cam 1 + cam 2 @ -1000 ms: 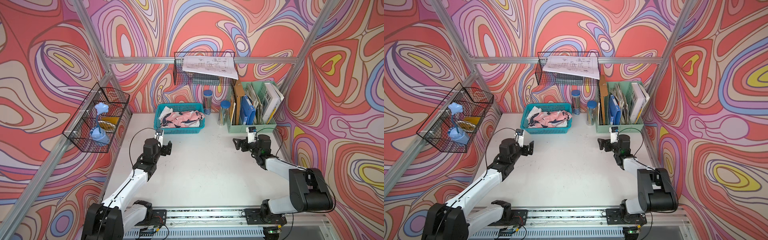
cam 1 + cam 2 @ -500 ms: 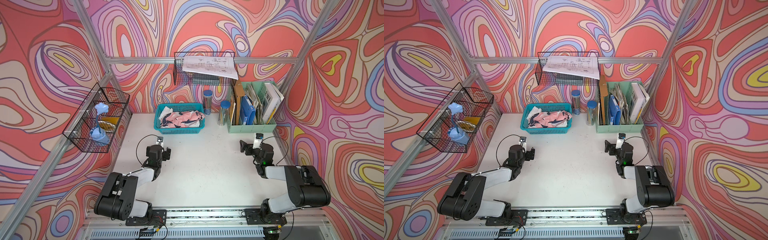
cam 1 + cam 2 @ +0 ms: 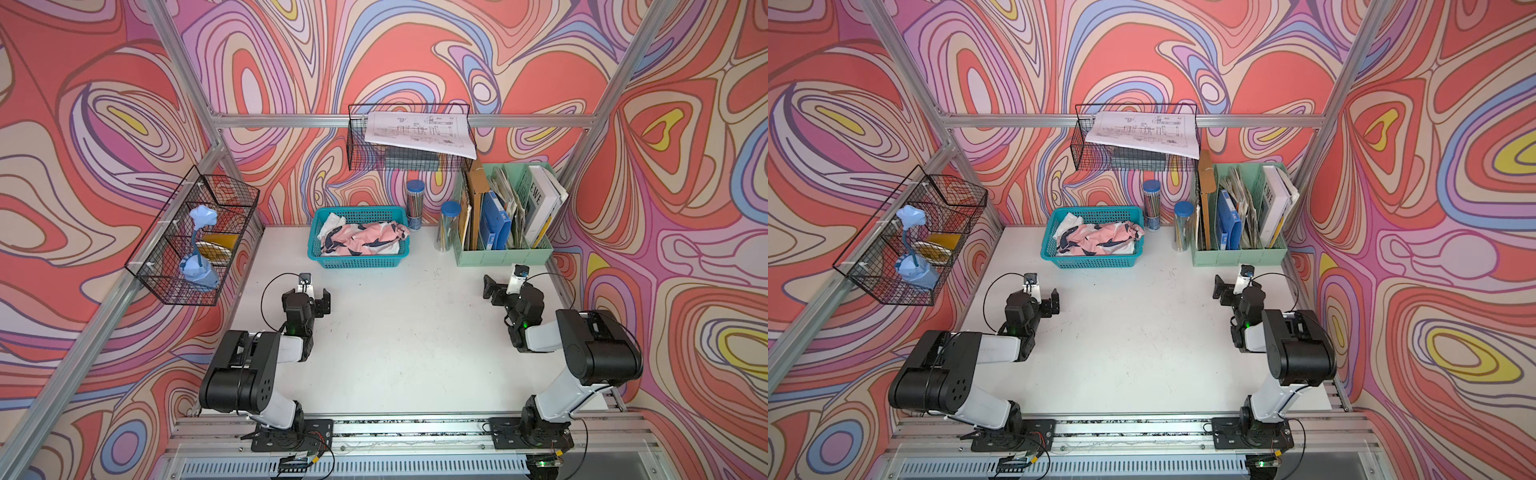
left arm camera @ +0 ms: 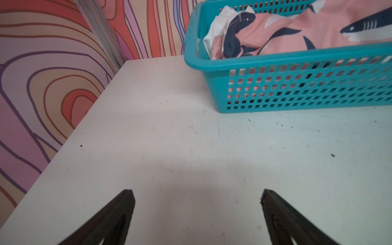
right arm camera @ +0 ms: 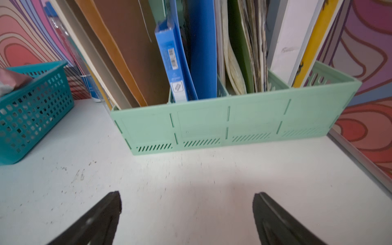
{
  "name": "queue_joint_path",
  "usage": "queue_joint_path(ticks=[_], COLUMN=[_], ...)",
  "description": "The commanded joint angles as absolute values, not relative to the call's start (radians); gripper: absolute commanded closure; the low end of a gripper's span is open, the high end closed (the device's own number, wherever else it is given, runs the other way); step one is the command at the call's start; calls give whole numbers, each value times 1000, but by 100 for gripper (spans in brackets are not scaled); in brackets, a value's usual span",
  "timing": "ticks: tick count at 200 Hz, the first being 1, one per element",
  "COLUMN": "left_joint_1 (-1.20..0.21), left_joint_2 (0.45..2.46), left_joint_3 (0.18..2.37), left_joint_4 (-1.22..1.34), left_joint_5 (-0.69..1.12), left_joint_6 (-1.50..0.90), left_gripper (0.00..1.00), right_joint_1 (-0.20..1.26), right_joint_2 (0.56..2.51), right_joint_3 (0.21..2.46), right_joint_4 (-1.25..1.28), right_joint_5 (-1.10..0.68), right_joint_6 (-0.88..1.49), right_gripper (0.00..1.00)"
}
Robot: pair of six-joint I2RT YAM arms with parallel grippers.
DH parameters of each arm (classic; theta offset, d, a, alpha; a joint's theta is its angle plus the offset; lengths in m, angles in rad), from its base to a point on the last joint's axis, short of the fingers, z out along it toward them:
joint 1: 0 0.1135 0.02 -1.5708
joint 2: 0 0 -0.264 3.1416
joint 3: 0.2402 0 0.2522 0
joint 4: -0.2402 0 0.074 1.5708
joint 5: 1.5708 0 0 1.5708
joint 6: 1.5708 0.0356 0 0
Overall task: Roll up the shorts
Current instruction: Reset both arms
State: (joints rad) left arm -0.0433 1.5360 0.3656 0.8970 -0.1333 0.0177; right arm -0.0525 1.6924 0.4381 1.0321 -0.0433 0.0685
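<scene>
- At the near edge the two arm bases sit on a metal rail (image 3: pixel 415 428), and both arms are folded low over the white worktop (image 3: pixel 395 340).
- The left pincer (image 3: pixel 309 300) is over the left part of the worktop. Its jaws are spread wide and hold nothing. In the left wrist view only bare worktop shows between the black fingertips (image 4: pixel 125 203).
- The right pincer (image 3: pixel 503 291) is over the right part, also spread wide and empty. It points toward the green file organiser (image 5: pixel 212 123).
- Farther back, a teal plastic basket (image 3: pixel 357 259) stands on the worktop near the back wall, well apart from both pincers.
- The shorts (image 3: pixel 361 241) lie crumpled inside this basket, pink with navy-and-white sharks, and they are not rolled. Neither pincer touches them.
- A white cloth (image 3: pixel 330 222) lies in the left end of the same basket, touching the shorts.
- To the right of the basket stand clear tubes (image 3: pixel 414 203) with blue caps, and then the green organiser, which holds folders, papers and books upright.
- On the back wall a black wire basket (image 3: pixel 409 162) carries a printed sheet (image 3: pixel 419 135).
- On the left wall a second wire rack (image 3: pixel 166 266) holds a light blue object (image 3: pixel 197 266).
</scene>
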Motion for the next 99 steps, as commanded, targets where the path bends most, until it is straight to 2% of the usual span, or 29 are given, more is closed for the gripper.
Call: queue_joint_path(ticks=[1,99], left_joint_1=[-34,-31], left_joint_2=[1528,1541], left_joint_3=[377,376], left_joint_4=[865,887], left_joint_5=[-120,-115], left_joint_6=[-11,-18], left_gripper=[1,1], right_joint_1=[-49,-50], right_joint_2=[1692,1692], right_joint_3=[450,451], right_joint_4=[982,980], right_joint_5=[-20,-18], right_joint_6=[61,62], right_gripper=[2,2])
